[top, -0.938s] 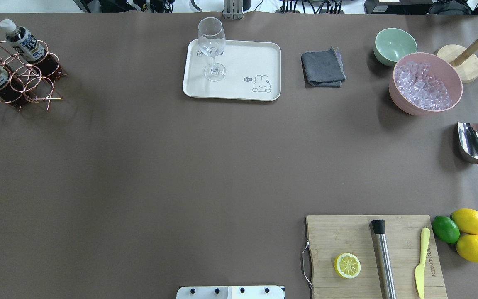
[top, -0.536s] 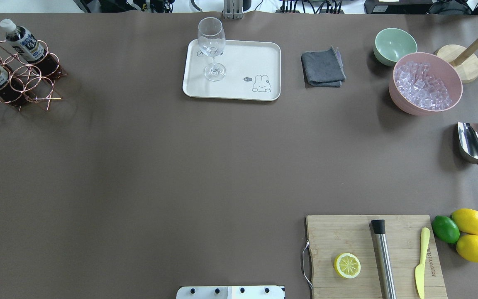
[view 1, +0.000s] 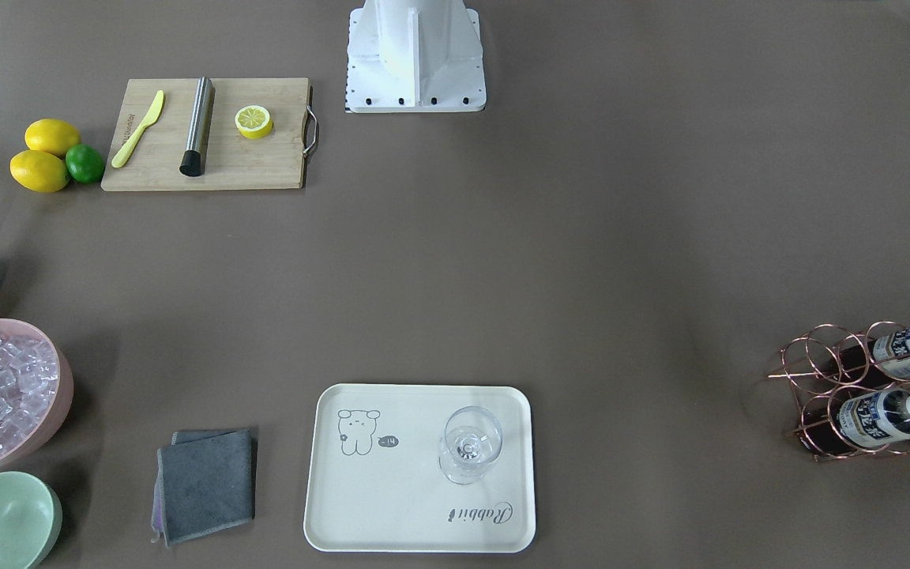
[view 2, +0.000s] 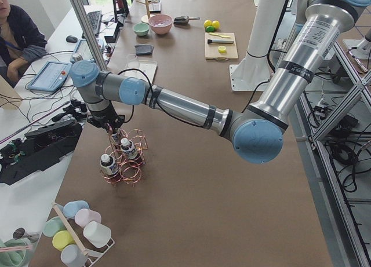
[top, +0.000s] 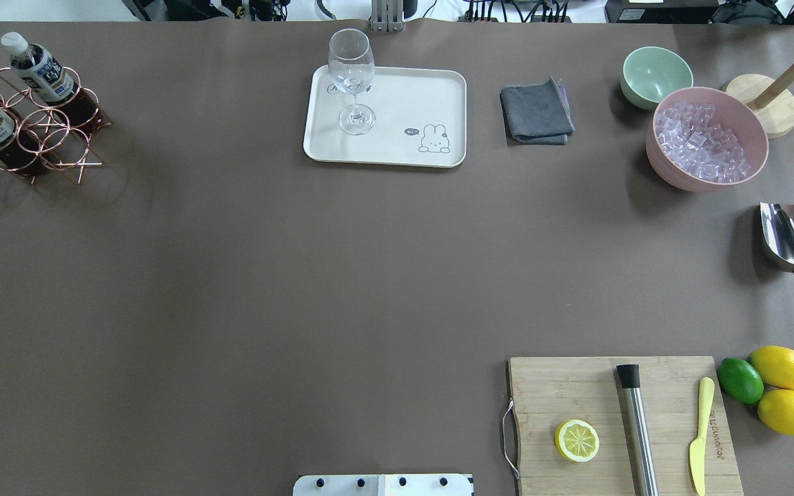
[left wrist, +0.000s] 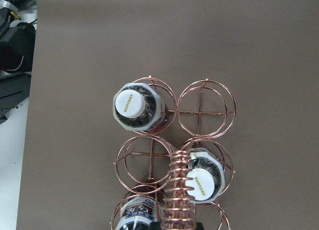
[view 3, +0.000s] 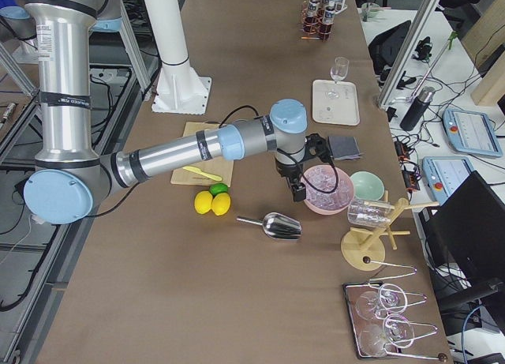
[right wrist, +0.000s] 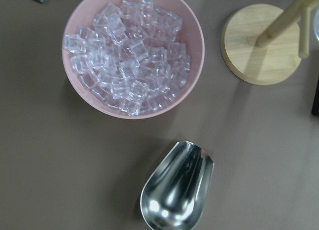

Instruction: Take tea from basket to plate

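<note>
Over the basket [view 2: 133, 173], left hand [view 2: 113, 132] close above the tea [view 2: 128, 152], its opening not discernible

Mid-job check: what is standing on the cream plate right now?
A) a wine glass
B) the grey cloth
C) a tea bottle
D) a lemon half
A: only the wine glass stands on the plate, while the tea bottles sit in the basket.
</note>
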{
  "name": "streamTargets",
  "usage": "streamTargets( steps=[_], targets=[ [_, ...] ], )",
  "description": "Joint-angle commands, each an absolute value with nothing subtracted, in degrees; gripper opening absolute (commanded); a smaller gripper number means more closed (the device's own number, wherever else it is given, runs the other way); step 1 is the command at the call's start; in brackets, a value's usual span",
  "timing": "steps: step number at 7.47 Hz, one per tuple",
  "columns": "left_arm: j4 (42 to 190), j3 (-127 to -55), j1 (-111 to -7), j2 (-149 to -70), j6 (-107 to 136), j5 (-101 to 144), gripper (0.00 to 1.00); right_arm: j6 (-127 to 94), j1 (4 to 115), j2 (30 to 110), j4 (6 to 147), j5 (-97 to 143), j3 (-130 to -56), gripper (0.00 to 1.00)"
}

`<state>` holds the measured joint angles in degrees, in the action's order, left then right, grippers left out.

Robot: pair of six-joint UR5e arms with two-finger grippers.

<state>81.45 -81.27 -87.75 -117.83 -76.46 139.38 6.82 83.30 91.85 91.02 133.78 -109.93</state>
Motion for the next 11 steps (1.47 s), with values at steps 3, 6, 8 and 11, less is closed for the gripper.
streamTargets(
  steps=[3, 6, 8, 11],
  targets=[
    [78.67, -92.07, -88.77, -117.78, -76.03, 142.29, 0.0, 5.98, 79.8, 88.42, 91.14, 133.94, -110.74, 1.0],
    [78.4, -102.36, -87.72, -117.51, -67.09, 142.21, 0.0, 2.82, 78.58, 88.77, 88.79, 136.84, -111.36, 1.0],
    [78.4, -108.26, -82.99, -117.77, -58.68, 142.03, 0.0, -15.63, 73.33, 88.94, 76.54, 136.5, -111.45, 1.0],
    [78.66, -112.93, -72.02, -121.97, -50.89, 140.89, 0.0, -25.88, 65.23, 89.82, 60.53, 131.93, -111.18, 1.0]
  ],
)
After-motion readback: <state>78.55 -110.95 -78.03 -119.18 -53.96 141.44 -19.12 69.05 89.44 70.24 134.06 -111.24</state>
